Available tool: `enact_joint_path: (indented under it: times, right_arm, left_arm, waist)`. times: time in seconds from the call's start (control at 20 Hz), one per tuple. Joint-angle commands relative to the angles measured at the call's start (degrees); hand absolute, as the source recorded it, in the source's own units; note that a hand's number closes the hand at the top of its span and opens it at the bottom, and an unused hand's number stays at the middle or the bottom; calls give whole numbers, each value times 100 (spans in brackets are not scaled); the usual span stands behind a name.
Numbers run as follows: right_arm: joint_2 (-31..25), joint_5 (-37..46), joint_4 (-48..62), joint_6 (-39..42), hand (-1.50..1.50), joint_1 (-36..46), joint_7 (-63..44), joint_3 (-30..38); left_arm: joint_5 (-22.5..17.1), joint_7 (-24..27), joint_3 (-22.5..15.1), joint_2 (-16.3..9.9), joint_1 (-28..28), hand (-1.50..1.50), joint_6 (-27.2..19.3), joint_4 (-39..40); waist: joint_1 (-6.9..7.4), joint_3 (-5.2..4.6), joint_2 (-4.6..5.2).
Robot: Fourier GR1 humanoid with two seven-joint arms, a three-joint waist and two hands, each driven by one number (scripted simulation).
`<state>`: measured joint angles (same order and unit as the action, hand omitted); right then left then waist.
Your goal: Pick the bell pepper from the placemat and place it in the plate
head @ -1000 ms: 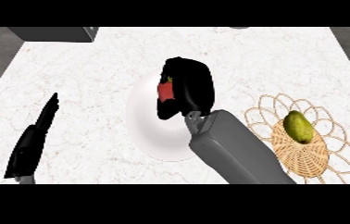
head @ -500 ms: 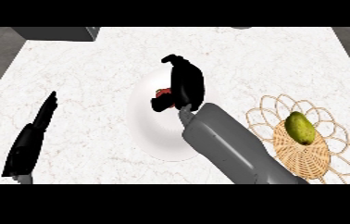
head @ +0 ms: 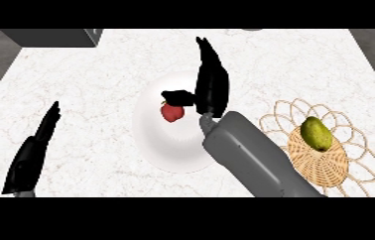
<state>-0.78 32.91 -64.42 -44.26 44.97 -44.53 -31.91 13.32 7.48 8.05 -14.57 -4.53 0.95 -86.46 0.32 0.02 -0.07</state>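
A small red bell pepper (head: 172,112) lies on the white plate (head: 164,147) in the middle of the counter. My right hand (head: 210,85) stands over the plate's right side, open, with its fingers straight and pointing away from me. Its thumb (head: 176,96) sticks out to the left just above the pepper, and I cannot tell whether it touches it. The right forearm (head: 253,157) covers the plate's lower right rim. My left hand (head: 35,152) rests open at the lower left, fingers up.
A woven wicker placemat (head: 315,147) lies at the right with a green-yellow fruit (head: 316,134) on it. A dark grey block (head: 55,36) sits at the far left corner of the marble counter (head: 95,85).
My right hand has uncurled from the bell pepper and straightened its fingers. The pepper now shows lying on the plate. The left hand has hardly moved.
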Motion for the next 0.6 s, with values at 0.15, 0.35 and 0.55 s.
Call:
enact_joint_path:
  times: [0.15, 0.35, 0.55]
  right_arm:
    - [-415, -314, -1496, -747, -150, -1043, 314, 731]
    - [-978, -1193, -2617, -551, -150, -2124, 1400, 909]
    - [-1508, -1860, -3411, -431, -150, -3218, 2522, 1128]
  left_arm:
    - [14, -89, 82, 7, -19, 0, -47, -8]
    - [-162, -63, 239, -185, 20, 0, 179, -95]
    - [-46, -188, 129, -5, -228, 0, 75, -270]
  waist:
    - [-149, 7, -17]
    - [-96, 8, -2]
    - [-62, 9, 1]
